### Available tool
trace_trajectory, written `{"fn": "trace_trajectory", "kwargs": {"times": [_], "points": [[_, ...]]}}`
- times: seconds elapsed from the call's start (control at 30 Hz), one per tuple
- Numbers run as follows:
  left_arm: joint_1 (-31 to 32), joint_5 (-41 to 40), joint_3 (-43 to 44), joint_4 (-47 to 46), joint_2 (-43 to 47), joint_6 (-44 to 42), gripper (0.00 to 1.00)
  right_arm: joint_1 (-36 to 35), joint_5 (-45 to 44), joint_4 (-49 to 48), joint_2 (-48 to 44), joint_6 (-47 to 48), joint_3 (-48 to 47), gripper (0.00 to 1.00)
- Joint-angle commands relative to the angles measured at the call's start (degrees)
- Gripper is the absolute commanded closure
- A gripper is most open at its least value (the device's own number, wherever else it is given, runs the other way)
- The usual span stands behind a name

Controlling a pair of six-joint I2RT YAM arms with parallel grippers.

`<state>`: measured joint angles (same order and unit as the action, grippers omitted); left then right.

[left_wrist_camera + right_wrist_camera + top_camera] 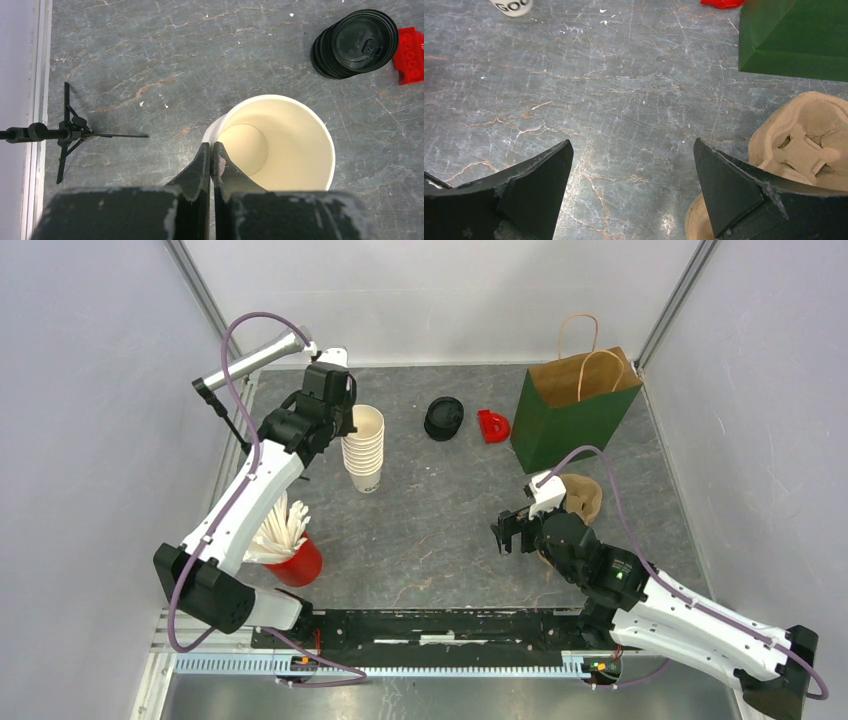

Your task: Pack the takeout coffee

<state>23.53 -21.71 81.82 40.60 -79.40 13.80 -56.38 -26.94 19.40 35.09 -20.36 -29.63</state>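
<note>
Cream-white paper cup (295, 150), lidless and topmost on the tall stack of cream cups (365, 465) at the rear left of the grey marbled table (440, 530), has its rim pinched in my left pincer (212, 150), one finger inside the wall, one outside, pressed nearly together. Beyond it lies a pile of round black plastic lids (357, 42). My right pincer (631, 150) hangs wide apart over bare tabletop, holding nothing, just beside the brown moulded-pulp cup carrier (809, 135).
</note>
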Motion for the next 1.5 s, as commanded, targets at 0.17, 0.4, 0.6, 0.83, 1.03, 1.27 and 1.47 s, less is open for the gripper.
{"fn": "trace_trajectory", "kwargs": {"times": [0.17, 0.4, 0.6, 0.83, 1.03, 1.27, 1.47], "points": [[-0.3, -1.1, 4.3, 0.2, 0.9, -1.3, 0.98, -0.3, -1.5, -1.3, 1.2, -0.6, 0.8, 0.03], [-2.4, 2.2, 4.4, 0.1, 2.1, 1.1, 0.98, -0.2, -1.1, -1.3, 1.3, -0.7, 0.7, 0.03], [-3.9, 3.1, 5.2, 0.5, 3.4, 1.5, 0.98, -0.2, -1.1, -0.6, 0.7, -0.8, 0.3, 0.02], [-4.2, 6.0, 8.7, 1.4, 4.7, 0.6, 0.98, -0.2, -0.6, -3.1, 0.0, -0.6, 1.9, 0.02], [-4.1, 6.0, 12.3, 2.0, 5.8, 0.3, 0.98, -0.2, 0.8, -4.9, 0.3, 0.2, 2.7, 0.02], [-4.1, 14.1, 15.4, 2.4, 8.7, 1.9, 0.98, -0.3, 1.9, -5.6, 1.3, 0.4, 1.6, 0.02], [-3.5, 30.3, 12.2, 3.4, 11.1, 4.4, 0.98, -0.2, 2.0, -4.1, 3.4, 1.2, -1.4, 0.02]]}}
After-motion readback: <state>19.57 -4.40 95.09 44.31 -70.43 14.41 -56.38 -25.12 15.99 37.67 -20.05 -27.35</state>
